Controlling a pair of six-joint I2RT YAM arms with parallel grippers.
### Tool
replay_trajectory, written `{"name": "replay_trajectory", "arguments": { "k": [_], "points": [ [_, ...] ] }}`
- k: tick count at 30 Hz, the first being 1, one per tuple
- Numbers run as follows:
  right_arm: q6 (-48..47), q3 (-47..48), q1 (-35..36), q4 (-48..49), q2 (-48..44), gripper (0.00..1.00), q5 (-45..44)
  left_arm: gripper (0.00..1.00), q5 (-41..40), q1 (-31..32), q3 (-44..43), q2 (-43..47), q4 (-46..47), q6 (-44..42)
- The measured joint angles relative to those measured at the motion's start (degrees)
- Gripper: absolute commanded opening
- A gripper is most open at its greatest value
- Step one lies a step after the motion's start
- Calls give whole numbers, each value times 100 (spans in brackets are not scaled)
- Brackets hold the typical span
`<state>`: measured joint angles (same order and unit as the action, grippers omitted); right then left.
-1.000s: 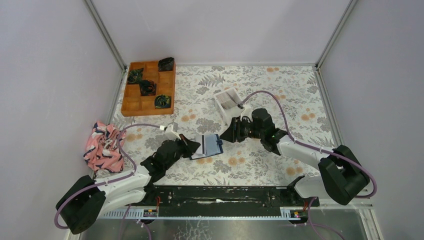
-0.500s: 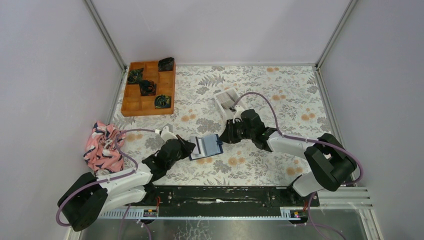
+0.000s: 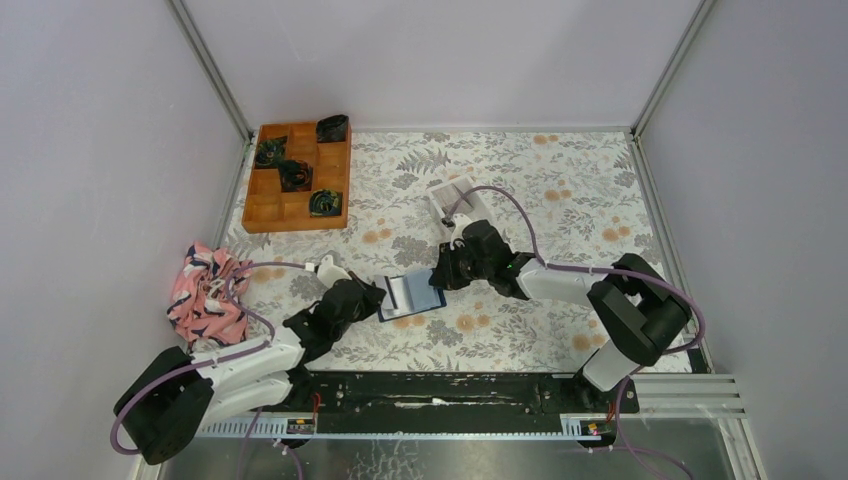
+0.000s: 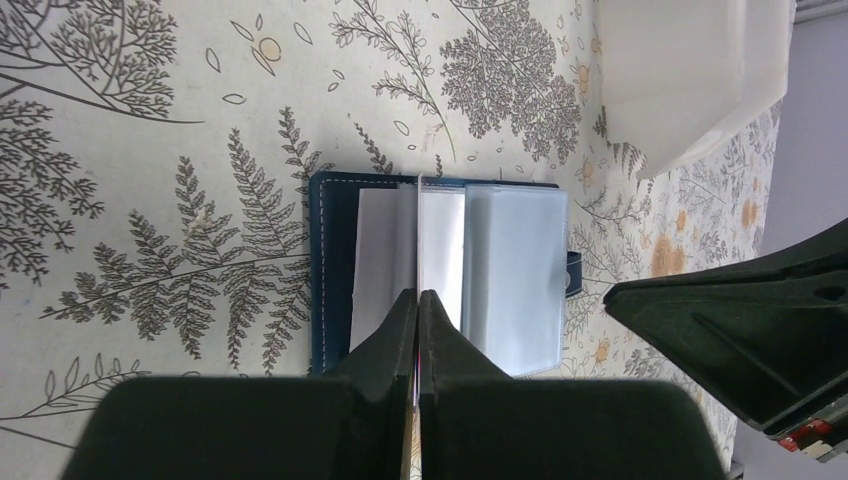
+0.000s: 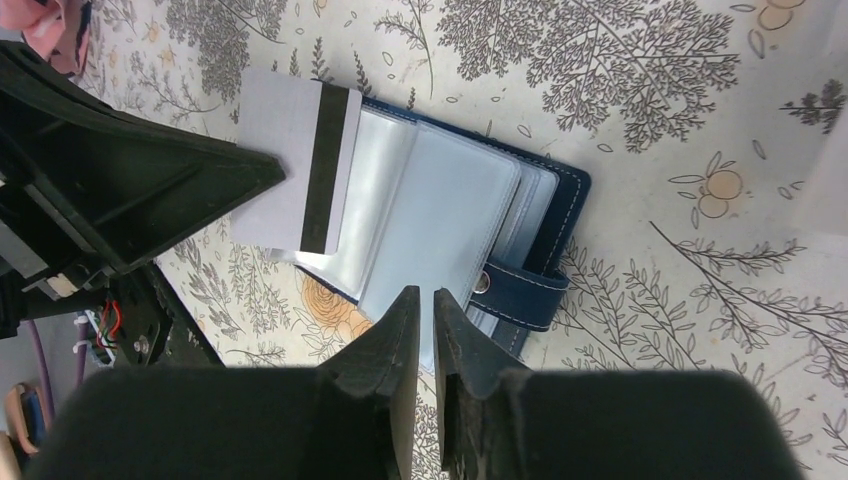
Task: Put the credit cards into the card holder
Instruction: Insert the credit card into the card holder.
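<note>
Two arms are meeting over the open card holder (image 5: 450, 215)

The left gripper (image 4: 418, 296) is clamping a striped credit card (image 5: 295, 165) over the card holder. The right gripper (image 5: 417, 292), swung in leftward, is narrowing to a slit over the clear sleeves; whether it is pinching one is unclear.

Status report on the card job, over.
Left gripper shut on striped credit card, at open card holder. Right gripper nearly closed over its clear sleeves, grip unclear. Nothing blocking.
</note>
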<state>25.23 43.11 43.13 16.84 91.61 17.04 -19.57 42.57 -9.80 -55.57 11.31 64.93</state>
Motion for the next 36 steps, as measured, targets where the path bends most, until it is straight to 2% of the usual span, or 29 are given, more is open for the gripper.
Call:
{"name": "replay_trajectory", "arguments": {
  "k": [8, 16, 28, 36],
  "points": [
    [-46, 136, 151, -92, 275, 15, -72, 0, -168, 0, 35, 422, -153, 39],
    [-68, 192, 210, -133, 527, 15, -153, 0, -96, 0, 160, 737, 168, -42],
    [-76, 238, 214, -111, 658, 14, -153, 0, 415, 2, 284, 151, 1204, -11],
    [-76, 269, 214, -85, 697, 14, -153, 0, 481, 59, 286, -201, 1624, 33]
  ]
}}
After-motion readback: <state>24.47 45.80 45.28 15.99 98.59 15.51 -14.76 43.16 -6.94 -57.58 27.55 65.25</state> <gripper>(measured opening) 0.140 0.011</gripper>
